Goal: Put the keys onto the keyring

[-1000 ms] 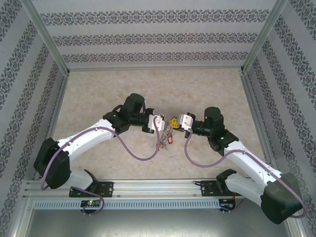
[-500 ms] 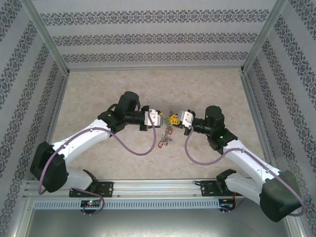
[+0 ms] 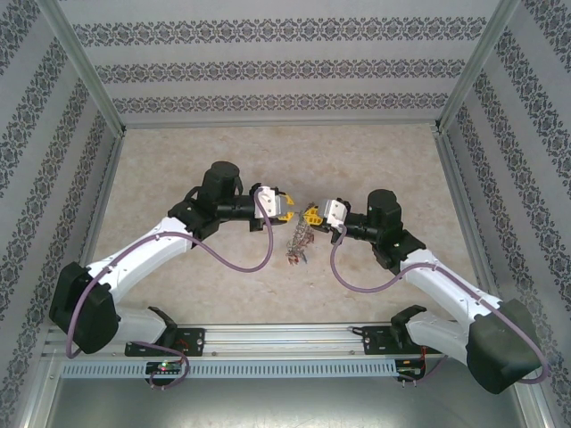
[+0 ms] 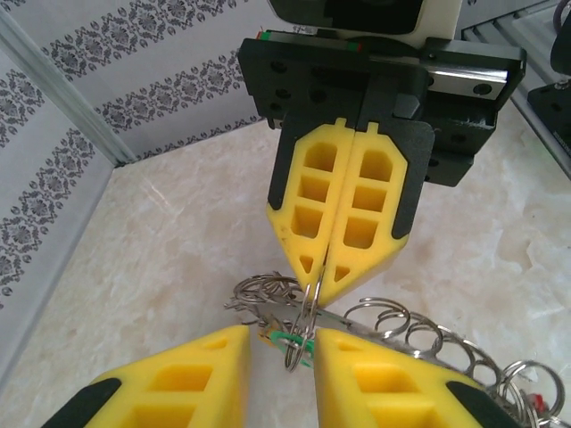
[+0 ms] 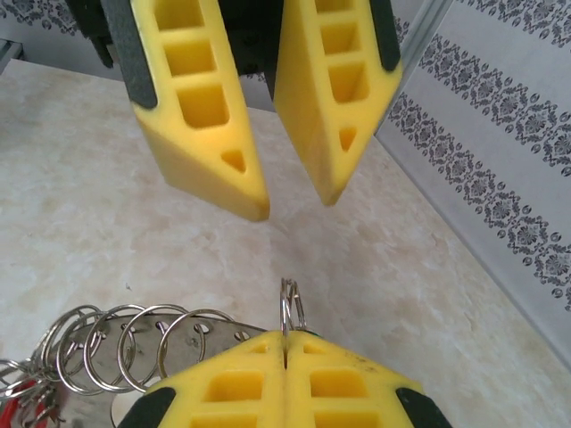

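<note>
While both arms reach inward over the pale marbled table (image 3: pixel 178 160), patterned walls (image 3: pixel 268 67) close it in on three sides; the left arm (image 3: pixel 152 245) and the right arm (image 3: pixel 437 276) bend toward each other so that their wrists meet near the middle of the table, each trailing a purple cable (image 3: pixel 245 263); the left gripper (image 3: pixel 289 207) points at the right gripper (image 3: pixel 311 215), tips near but apart; the left one stands partly open, its yellow fingers (image 5: pixel 210 134) separated by a clear gap and holding nothing, with bare table showing between them in the right wrist view; the right one is pressed fully together, its two yellow pads meeting along a single seam, and it pinches a small split ring (image 5: pixel 291 312) that stands up on edge from between its tips; from that pinch the keyring (image 3: pixel 299 239) hangs down and toward the near edge, just below the two grippers, and I cannot tell whether its lower end rests on the table; close up it reads as a flat grey metal strip (image 5: pixel 192 332) threaded with a row of wire loops (image 5: pixel 107 343) curving off to one side; the keys (image 3: pixel 293 256) bunch at its lower end, too small to separate from above; a green tag (image 4: pixel 293 339) sits by the right fingers' tips in the left wrist view, and a red tag (image 5: pixel 13 412) peeks in at the bottom corner of the right wrist view.
</note>
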Robot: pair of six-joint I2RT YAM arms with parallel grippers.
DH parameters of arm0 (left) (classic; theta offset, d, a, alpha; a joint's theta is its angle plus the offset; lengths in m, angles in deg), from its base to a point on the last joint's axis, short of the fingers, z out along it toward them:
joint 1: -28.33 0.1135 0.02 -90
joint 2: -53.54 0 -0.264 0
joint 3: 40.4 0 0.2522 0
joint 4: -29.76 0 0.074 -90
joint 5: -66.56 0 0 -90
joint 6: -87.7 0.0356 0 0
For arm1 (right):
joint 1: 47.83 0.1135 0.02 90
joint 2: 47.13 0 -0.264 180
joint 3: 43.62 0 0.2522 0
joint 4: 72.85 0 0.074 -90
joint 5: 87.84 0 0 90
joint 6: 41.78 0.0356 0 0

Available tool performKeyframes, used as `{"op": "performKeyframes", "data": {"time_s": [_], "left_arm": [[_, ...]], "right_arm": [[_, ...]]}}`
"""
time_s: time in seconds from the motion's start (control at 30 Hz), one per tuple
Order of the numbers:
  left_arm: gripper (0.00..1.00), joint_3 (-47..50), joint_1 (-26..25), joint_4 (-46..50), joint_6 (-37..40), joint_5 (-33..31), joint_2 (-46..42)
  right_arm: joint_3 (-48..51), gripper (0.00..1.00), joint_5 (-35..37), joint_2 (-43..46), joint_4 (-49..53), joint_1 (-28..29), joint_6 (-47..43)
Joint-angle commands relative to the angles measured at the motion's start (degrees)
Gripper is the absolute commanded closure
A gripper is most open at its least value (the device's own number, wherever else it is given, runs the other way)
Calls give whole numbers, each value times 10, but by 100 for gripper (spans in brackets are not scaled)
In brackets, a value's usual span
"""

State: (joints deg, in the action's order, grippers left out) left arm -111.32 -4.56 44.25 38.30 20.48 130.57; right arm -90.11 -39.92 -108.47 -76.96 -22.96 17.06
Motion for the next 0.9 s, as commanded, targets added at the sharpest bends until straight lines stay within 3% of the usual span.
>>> {"op": "performKeyframes", "data": {"time_s": [0.0, 0.3, 0.47, 0.6, 0.73, 0.87], "left_arm": [[75, -19, 3, -27, -31, 41, 21], [76, -13, 3, -51, -38, 40, 37], [84, -13, 4, -45, -35, 40, 39], [100, -14, 3, -22, -21, 32, 37], [100, -15, 4, 1, -4, -1, 28], [100, -36, 4, 56, 19, -43, 30]], "right_arm": [[-29, 100, -29, -1, -43, 1, 13], [-44, 100, -26, -18, -48, 11, 15], [-49, 100, -23, -26, -53, 16, 15], [-46, 100, -15, -27, -41, 16, 9], [-57, 100, -20, -34, 45, 14, -48], [-65, 84, -19, -50, 112, 14, -92]]}}
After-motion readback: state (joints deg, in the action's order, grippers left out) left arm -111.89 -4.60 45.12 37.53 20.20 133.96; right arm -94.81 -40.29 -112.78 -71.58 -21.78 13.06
